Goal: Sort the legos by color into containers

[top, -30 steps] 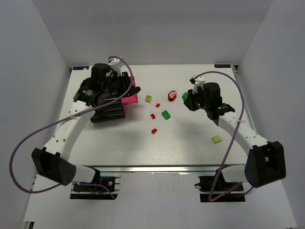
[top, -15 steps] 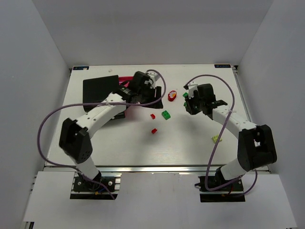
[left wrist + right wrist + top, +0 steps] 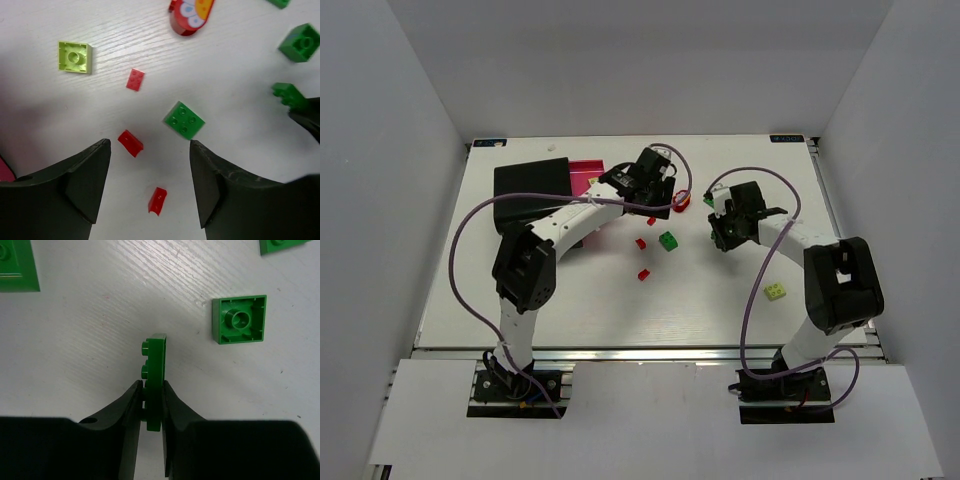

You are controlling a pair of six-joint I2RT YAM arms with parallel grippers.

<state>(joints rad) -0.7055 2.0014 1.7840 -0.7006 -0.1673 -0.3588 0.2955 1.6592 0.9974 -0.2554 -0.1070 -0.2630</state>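
Lego (image 3: 156, 365), thin green plate, edge-on between jaws

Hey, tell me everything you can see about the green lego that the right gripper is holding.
The green lego is a thin, glossy plastic plate seen edge-on, with round studs showing on its left face. It stands on edge, pinched at its near end in the right gripper, the only thing seen touching it. Its far end sticks out over the white table; whether it touches the table cannot be told.
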